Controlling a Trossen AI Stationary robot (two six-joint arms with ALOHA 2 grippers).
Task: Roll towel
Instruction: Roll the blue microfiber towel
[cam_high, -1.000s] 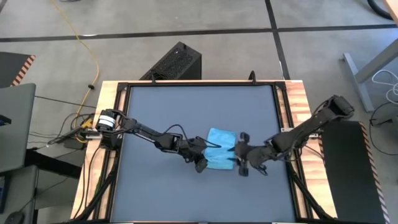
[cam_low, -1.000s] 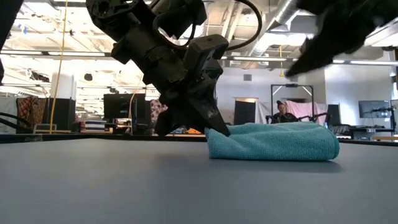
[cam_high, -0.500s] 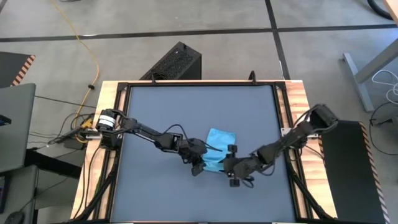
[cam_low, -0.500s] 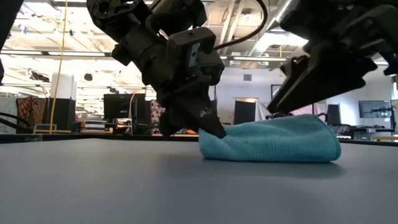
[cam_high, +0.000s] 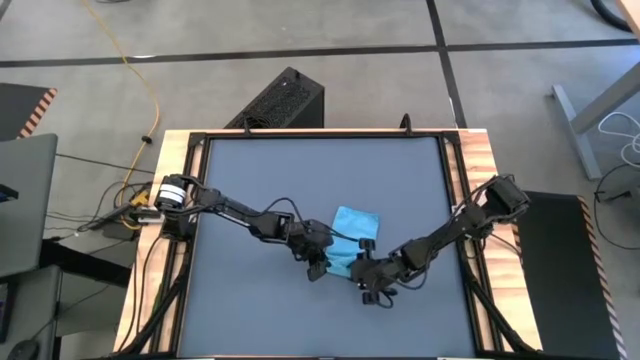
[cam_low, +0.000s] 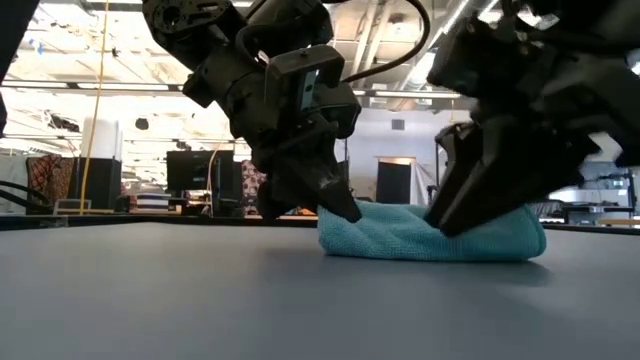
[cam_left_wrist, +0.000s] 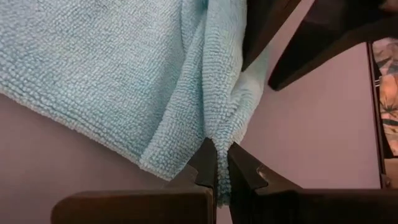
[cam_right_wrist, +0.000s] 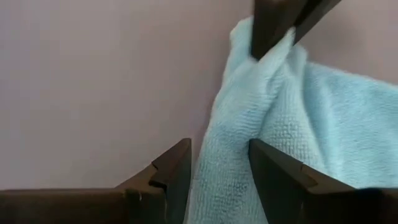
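The towel (cam_high: 352, 234) lies folded on the table (cam_high: 250, 170), a little right of its middle. The left hand (cam_left_wrist: 216, 167) is pinched tight on a fold at the towel's near edge. The right hand (cam_right_wrist: 219, 169) stands partly open, its fingers straddling the same edge beside the left hand, not yet closed on it. The step looks like taking a two-handed grip on that edge to begin rolling. Next, the right hand probably needs to close, then both turn the edge over together. No writing or labels can be read.
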